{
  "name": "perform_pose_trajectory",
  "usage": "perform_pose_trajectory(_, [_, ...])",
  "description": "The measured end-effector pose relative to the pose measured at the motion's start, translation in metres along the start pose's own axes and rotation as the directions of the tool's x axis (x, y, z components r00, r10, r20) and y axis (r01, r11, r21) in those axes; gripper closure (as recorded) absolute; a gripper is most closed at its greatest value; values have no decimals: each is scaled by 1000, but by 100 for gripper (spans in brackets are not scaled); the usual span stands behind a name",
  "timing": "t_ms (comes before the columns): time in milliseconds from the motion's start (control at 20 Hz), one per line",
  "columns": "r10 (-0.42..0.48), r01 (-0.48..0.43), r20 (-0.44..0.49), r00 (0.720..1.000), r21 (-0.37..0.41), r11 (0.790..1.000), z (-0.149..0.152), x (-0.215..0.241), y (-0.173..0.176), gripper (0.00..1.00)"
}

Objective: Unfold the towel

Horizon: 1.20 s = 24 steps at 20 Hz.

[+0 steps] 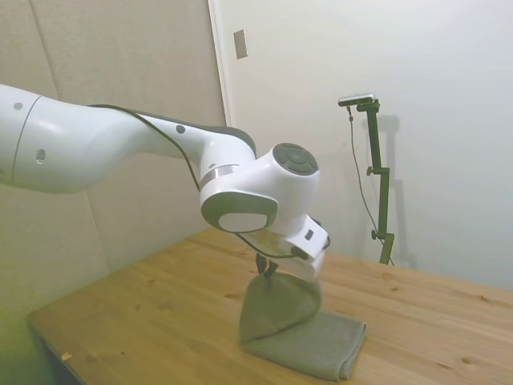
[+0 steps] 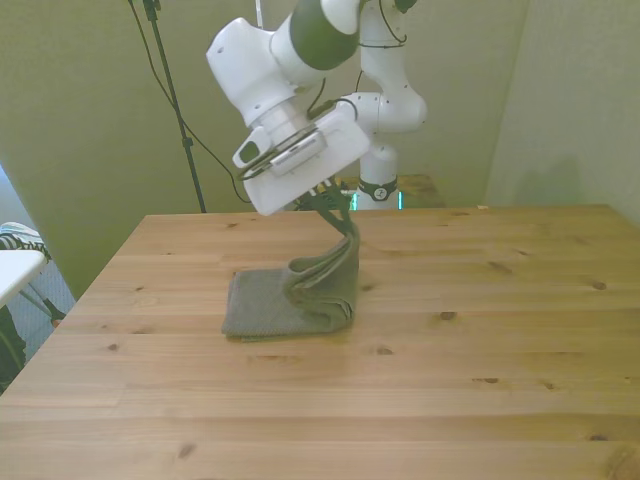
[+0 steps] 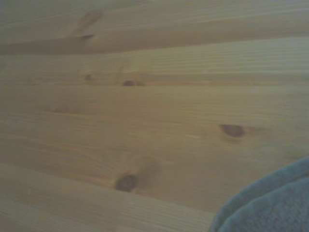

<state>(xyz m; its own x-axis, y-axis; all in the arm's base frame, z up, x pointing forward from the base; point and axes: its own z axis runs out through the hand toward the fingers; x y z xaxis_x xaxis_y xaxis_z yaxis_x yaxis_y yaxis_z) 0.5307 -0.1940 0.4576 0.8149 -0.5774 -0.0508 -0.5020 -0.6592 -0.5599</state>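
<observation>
The grey-green towel [image 1: 309, 341] lies on the wooden table [image 1: 144, 313], with one layer pulled up into a hanging flap. My gripper [image 1: 267, 269] is shut on the top of that raised flap, a hand's height above the table. In the front view the towel [image 2: 265, 305] rests flat toward the front view's left while the lifted part rises to the gripper [image 2: 338, 205]. The wrist view catches only a blurred corner of the towel [image 3: 270, 203] over bare table boards [image 3: 145, 111].
A wall runs behind the table in the side view, with a small plate [image 1: 240, 44] on it. At the front view's left edge a white object [image 2: 15, 265] sits beside the table.
</observation>
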Motion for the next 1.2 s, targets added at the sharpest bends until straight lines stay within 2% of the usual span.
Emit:
perform_pose_trajectory(300, [-94, 95, 71, 993, -16, 995, 51, -48, -60, 100])
perform_pose_trajectory(350, [-106, 108, 78, 991, -21, 994, 58, -56, -64, 0])
perform_pose_trajectory(650, [-154, 164, 125, 980, -69, 984, 95, -92, -70, 0])
perform_pose_trajectory(1100, [-141, 153, 130, 981, -85, 985, 100, -95, -61, 0])
perform_pose_trajectory(1200, [-100, 114, 96, 990, -160, 981, 98, -92, -59, 0])
